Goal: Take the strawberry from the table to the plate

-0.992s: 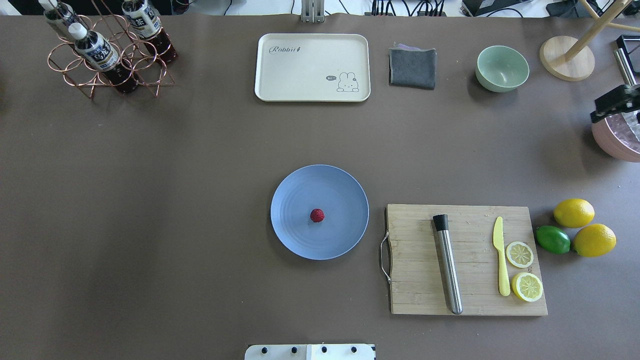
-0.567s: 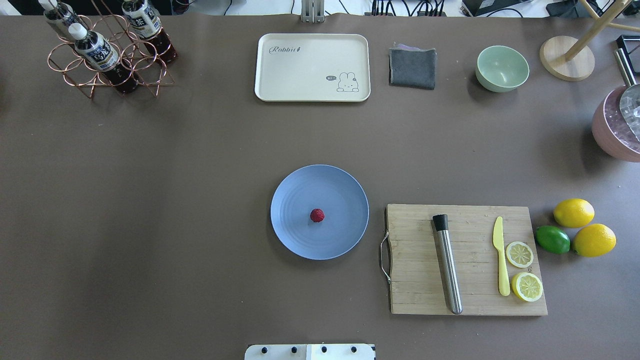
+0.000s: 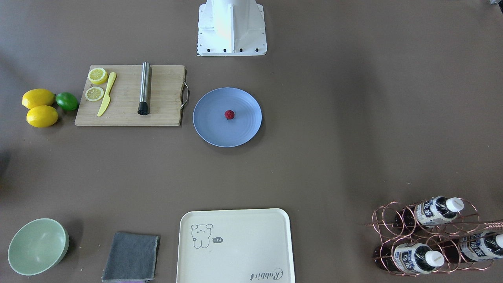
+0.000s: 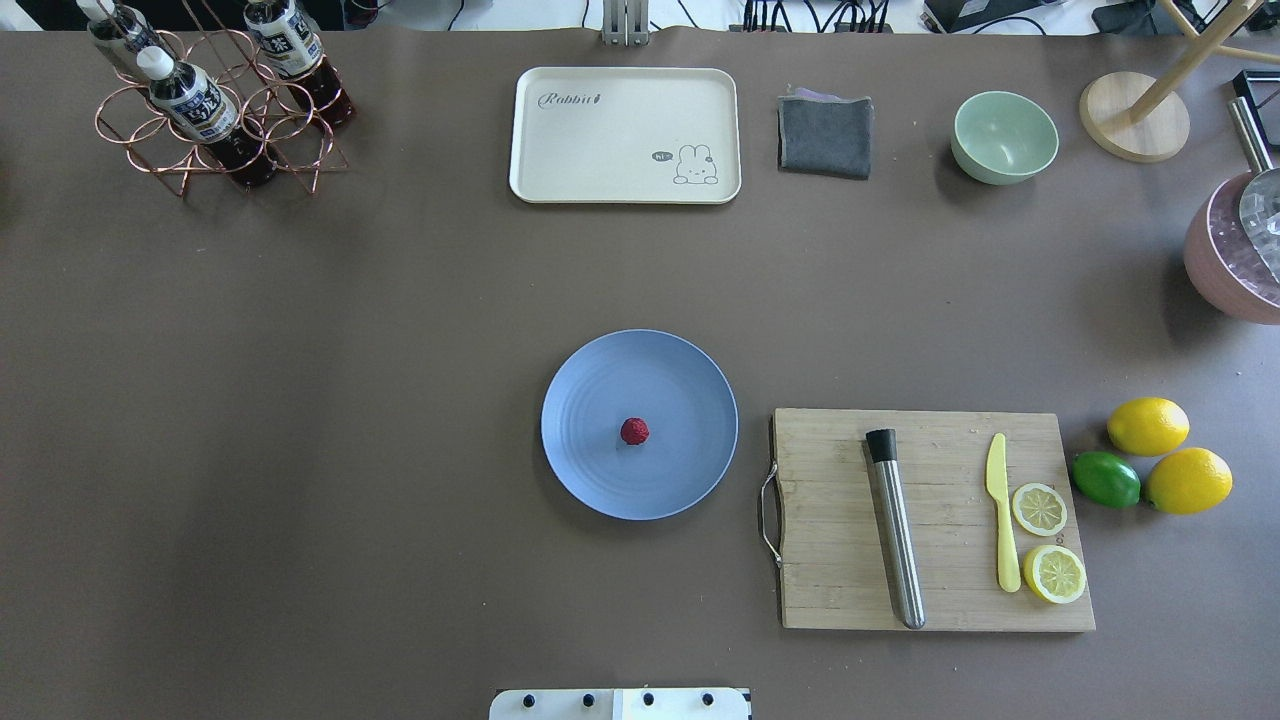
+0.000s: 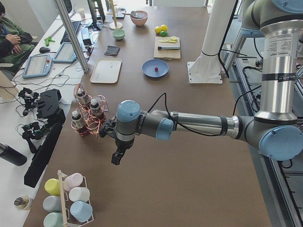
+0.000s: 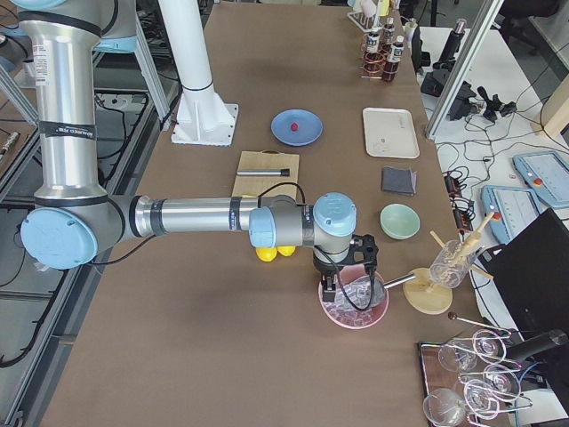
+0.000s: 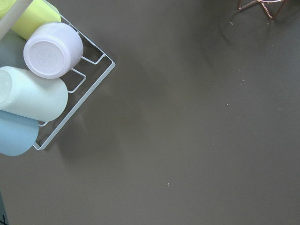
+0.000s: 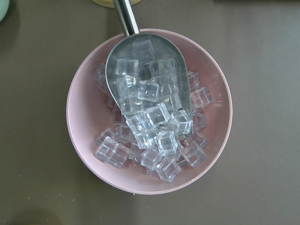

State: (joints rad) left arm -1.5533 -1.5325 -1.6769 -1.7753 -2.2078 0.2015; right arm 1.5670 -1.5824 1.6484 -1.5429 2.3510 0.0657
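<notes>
The small dark-red strawberry (image 4: 634, 431) (image 3: 229, 114) lies near the middle of the round blue plate (image 4: 600, 380) (image 3: 212, 129), which rests on the grey-brown table (image 4: 300, 400). Neither gripper is near it. The left gripper (image 5: 116, 158) hangs over bare table at the table's left end, beside a rack of cups; it is open. The right gripper (image 6: 342, 286) hovers above a pink bowl of ice (image 6: 354, 302) at the table's right end; it is open too. Both wrist views show no fingers.
A bamboo board (image 4: 930, 520) with a steel muddler (image 4: 895, 530), yellow knife and lemon halves lies right of the plate. Lemons and a lime (image 4: 1105, 479) sit beyond it. At the far edge are a cream tray (image 4: 625, 135), grey cloth, green bowl (image 4: 1004, 137) and bottle rack (image 4: 215, 110).
The right gripper, seen a second ago at the overhead view's right edge over the pink bowl, has left that view. The strawberry and plate have not moved.
</notes>
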